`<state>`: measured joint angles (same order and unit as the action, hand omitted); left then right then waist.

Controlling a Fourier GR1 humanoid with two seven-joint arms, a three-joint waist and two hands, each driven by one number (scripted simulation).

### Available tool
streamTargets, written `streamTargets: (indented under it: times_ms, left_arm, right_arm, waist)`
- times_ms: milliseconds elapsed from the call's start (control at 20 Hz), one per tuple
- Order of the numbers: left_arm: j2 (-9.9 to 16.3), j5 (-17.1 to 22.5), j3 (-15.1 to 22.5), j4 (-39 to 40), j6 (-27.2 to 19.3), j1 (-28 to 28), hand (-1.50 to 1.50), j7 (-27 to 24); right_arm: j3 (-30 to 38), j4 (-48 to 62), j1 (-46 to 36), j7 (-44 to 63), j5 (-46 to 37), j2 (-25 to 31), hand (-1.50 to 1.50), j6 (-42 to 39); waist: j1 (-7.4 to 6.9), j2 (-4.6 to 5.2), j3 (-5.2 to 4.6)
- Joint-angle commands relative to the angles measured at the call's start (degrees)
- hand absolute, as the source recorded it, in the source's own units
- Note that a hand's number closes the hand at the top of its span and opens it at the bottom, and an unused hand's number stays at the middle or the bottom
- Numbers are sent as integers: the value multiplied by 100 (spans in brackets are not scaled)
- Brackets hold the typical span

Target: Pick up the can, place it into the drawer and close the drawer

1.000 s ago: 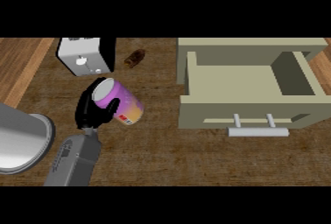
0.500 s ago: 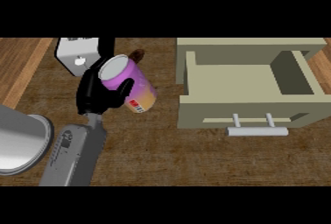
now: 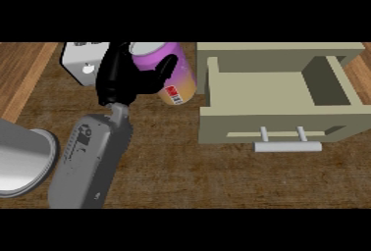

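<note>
Now my left hand (image 3: 124,73) is curled around the can (image 3: 176,73); I'd carry it right, clear the drawer (image 3: 279,122) wall, then lower it inside

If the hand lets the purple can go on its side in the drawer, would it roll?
Probably yes: the purple and tan cylindrical can has a round, smooth-looking body. The open beige drawer has walls that should stop it. It looks rigid under the black left hand curled round it.
</note>
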<state>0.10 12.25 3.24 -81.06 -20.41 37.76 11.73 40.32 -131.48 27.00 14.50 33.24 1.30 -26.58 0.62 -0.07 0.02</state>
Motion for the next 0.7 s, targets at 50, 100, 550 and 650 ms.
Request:
streamTargets:
  times_ms: [50, 100, 550, 650]
  left_arm:
    - [-10, 87, 492, 510, -674, 742, 150, 42]
    - [-10, 97, -52, 810, -289, 1133, 150, 148]
    - [-10, 370, 185, 2339, -956, 2444, 150, -315]
    - [-10, 520, 457, 2237, -1162, 2513, 150, -226]
  right_arm:
    - [-76, -57, -217, 85, -213, -37, -150, -8]
    - [3, -22, -214, 86, -88, -53, -150, 24]
    - [-433, 324, -70, -443, -476, -124, -150, -136]
    - [-47, 222, -284, -45, -262, -98, -150, -169]
  waist:
    - [36, 12, -1]
    - [36, 15, -1]
    - [160, 40, 6]
    - [87, 20, 1]
